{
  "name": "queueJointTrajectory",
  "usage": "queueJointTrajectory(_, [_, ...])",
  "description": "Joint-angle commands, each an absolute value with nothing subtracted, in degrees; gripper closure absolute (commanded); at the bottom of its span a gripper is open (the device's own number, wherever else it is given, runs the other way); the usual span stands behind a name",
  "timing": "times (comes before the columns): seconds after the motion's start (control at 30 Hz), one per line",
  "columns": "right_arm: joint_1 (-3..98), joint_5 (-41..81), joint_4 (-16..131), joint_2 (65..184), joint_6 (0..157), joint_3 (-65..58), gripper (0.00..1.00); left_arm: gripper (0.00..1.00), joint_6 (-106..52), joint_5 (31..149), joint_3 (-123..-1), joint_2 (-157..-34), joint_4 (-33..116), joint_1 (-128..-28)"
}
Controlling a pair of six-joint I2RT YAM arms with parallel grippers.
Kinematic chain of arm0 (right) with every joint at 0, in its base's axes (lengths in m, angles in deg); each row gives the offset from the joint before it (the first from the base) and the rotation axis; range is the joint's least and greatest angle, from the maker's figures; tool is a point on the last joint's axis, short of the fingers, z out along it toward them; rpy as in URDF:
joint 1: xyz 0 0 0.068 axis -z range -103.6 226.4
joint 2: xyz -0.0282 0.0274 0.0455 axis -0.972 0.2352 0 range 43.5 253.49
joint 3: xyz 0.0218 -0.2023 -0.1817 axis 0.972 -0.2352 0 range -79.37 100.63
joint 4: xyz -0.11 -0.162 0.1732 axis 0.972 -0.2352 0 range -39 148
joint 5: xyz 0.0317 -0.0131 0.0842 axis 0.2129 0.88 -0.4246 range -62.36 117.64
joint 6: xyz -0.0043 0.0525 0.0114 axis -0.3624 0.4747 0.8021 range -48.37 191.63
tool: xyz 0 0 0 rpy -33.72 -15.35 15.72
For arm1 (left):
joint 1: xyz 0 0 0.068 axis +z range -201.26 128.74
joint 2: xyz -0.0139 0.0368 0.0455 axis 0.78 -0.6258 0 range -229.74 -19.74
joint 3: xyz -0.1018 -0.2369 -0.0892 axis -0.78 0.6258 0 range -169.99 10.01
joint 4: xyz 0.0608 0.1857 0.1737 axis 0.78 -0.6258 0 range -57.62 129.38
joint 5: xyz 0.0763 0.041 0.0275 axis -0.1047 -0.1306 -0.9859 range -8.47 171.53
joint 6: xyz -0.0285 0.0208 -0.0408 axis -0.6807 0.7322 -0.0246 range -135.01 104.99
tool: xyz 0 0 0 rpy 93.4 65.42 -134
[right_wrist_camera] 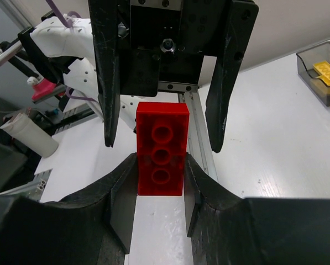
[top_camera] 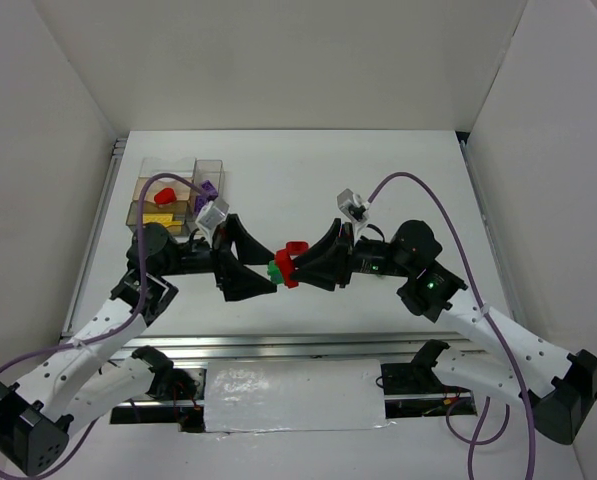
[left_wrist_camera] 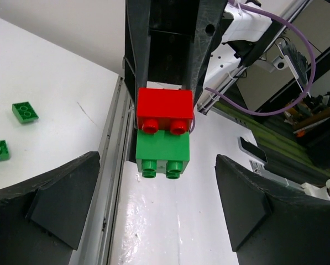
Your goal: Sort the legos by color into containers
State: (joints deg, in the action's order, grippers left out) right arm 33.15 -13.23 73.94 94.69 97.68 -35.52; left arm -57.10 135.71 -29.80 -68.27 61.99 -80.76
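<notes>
The clear compartment box [top_camera: 168,165] sits far left on the tabletop [top_camera: 378,180]. My left claw [top_camera: 265,262] gapes wide, holding nothing (its fingers flank the bricks, not touching). My right claw [right_wrist_camera: 159,176] is clamped tight on a red brick [right_wrist_camera: 161,146] joined to a green brick [left_wrist_camera: 162,152].

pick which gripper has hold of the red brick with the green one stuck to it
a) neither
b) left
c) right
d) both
C: the right gripper is shut on the sides of the red brick, with the green brick attached to it. The left gripper is wide open and touches neither.
</notes>
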Motion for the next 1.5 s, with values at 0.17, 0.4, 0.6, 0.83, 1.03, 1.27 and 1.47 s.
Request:
queueJointTrajectory(0.17, [33.2, -13.2, 79.2, 95.3, 99.4, -33.7, 1.0, 0.43, -56.2, 136.4, -32.4, -69.2, 66.8, -82.5])
queueJointTrajectory(0.4, [36.4, -11.1, 80.1, 93.0, 99.4, -36.5, 1.0, 1.0, -48.3, 125.1, -37.4, -68.8, 48.8, -82.5])
queueJointTrajectory(0.6, [50.5, -19.3, 85.0, 89.6, 105.8, -42.4, 1.0, 1.0, -46.7, 118.8, -38.5, -67.7, 45.8, -81.9])
queueJointTrajectory(0.83, [53.5, -13.9, 75.2, 85.0, 100.6, -41.7, 1.0, 1.0, -47.8, 101.5, -43.8, -72.6, 34.6, -75.2])
queueJointTrajectory(1.03, [53.4, -9.9, 69.7, 83.0, 100.5, -41.1, 1.0, 1.0, -53.9, 86.7, -55.8, -89.8, 21.1, -55.4])
queueJointTrajectory(1.27, [53.1, -8.8, 73.5, 84.4, 105.7, -43.5, 1.0, 1.0, -60.4, 85.4, -74.5, -120.9, 27.4, -42.1])
queueJointTrajectory(1.47, [52.1, -11.3, 76.9, 85.4, 107.8, -45.4, 1.0, 0.99, -54.6, 84.5, -105.9, -143.8, 20.3, -40.9])
